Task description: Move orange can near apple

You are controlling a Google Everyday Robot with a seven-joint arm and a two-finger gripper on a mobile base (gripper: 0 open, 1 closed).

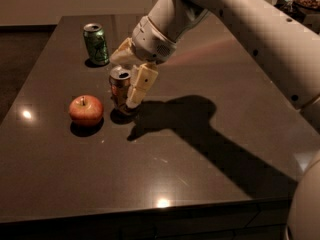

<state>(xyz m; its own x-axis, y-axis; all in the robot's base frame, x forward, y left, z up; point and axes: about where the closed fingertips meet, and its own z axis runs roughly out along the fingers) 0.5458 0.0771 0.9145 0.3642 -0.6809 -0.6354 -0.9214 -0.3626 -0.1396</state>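
The orange can [119,88] stands upright on the dark table [200,149], just right of the apple [86,110], a narrow gap apart. My gripper [126,84] comes down from the upper right and straddles the can. One pale finger [138,86] lies against the can's right side; the other is behind its top. The jaws are open around the can. The can's base rests on the table.
A green can [96,44] stands upright at the back left of the table, behind the orange can. My arm [240,19] reaches in from the upper right and casts a wide shadow across the table's middle. The front table edge [150,209] is near.
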